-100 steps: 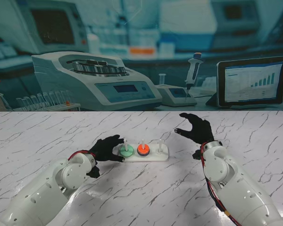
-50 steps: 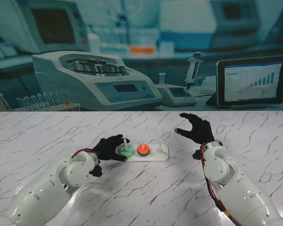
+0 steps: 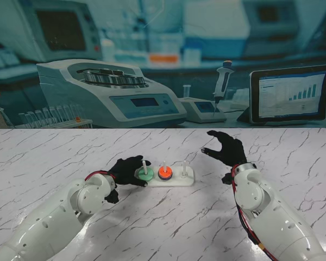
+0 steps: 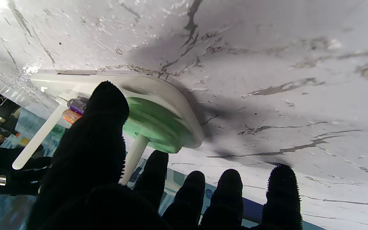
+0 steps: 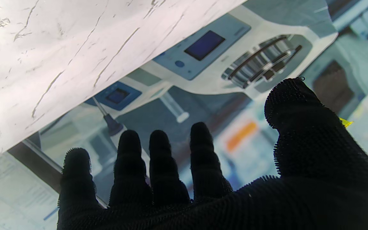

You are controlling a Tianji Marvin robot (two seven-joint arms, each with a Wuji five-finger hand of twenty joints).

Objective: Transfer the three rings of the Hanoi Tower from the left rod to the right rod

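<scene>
Left hand sits at the left end of the white tower base, fingers spread and curled around the green ring without a confirmed grip; in the left wrist view the thumb lies over the green ring and the other fingertips reach up just short of its edge, so I cannot tell whether any of them touch it. Green ring is seated flat on the base on the left rod, at roughly 9 o'clock from the base centre. Next along, the middle rod carries an orange ring with a darker ring under it; the wrist view shows that lower one as purple beneath the orange. Right rod, at 3 o'clock from centre, stands bare. Base rests on the marble table. Right hand hovers well apart from the tower, at about 2 o'clock from the base, palm facing left, fingers spread and holding nothing; the right wrist view shows all five digits separated with only the table edge and the lab backdrop behind them.
</scene>
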